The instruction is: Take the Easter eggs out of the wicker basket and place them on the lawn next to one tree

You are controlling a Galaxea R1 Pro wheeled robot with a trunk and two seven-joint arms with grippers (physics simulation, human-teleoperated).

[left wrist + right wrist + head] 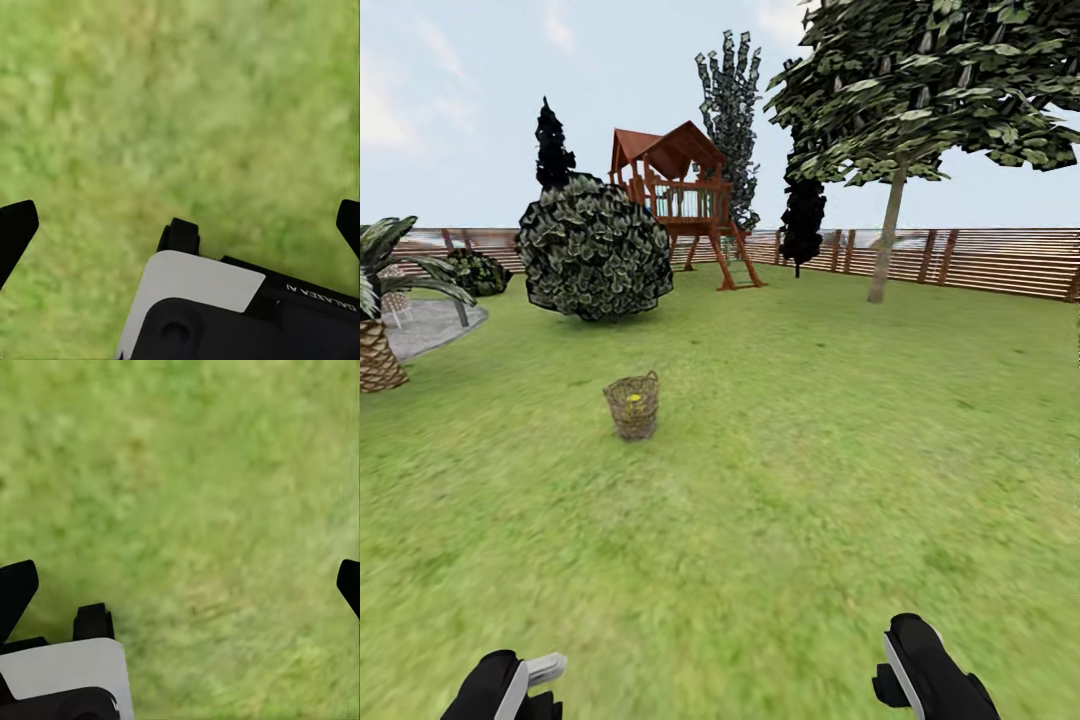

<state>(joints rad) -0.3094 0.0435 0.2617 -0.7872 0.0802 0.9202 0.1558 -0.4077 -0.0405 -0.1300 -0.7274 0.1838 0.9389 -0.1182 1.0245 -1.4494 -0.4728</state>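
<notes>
The brown wicker basket [631,406] stands on the lawn [790,480] a few metres ahead, slightly left of centre. A bit of a yellow Easter egg [634,399] shows inside it; how many eggs it holds is hidden. A tree [888,235] with a pale trunk and a broad canopy rises at the far right near the fence. My left gripper [510,688] and right gripper [920,672] hang low at the near edge, far from the basket. In the wrist views the left gripper [182,219] and the right gripper [184,581] are open over bare grass.
A round leafy bush [595,248] and a wooden playset [685,200] stand behind the basket. A palm [378,330] and a paved patch [430,325] lie at the left. A slat fence [970,262] closes the back, with a black tree [803,218] before it.
</notes>
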